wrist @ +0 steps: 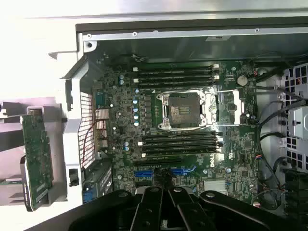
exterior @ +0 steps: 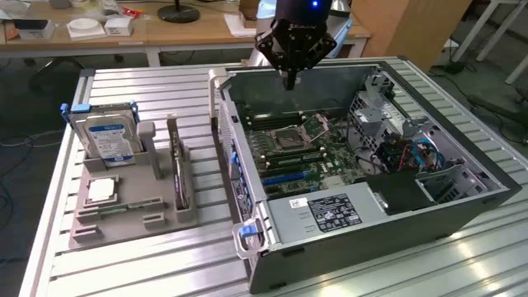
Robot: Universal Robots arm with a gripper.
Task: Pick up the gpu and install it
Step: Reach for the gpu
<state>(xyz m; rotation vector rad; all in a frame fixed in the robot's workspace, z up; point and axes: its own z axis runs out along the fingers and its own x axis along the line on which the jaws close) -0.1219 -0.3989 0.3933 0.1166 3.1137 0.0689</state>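
1. Task item. The gpu (exterior: 175, 167) is a thin, flat, dark rectangular expansion card. It stands on its long edge in a slot of the grey moulded plastic fixture (exterior: 123, 213). It sits outside the case, well apart from my gripper (exterior: 290, 83), toward the exterior view's left. Nothing grips it. A boxy silver hard drive (exterior: 107, 139) with a blue-and-white label stands upright in the same fixture, on the side of the gpu away from my gripper.

2. Markings. My gripper body carries a pale wordmark (exterior: 295, 26) that appears to read ROBOTIQ. The green motherboard (wrist: 192, 144) below my gripper bears a white Dell logo (wrist: 211, 159). The grey power supply (exterior: 326, 213) carries a black-and-white label, and its print is too small to read. The same holds for the hard drive label.

3. Pose. My gripper points straight down and hangs above the open dark-grey computer case (exterior: 371, 247), near its far wall. The bare silver CPU socket (wrist: 183, 109) lies beneath it. My fingers are pressed together and hold nothing.
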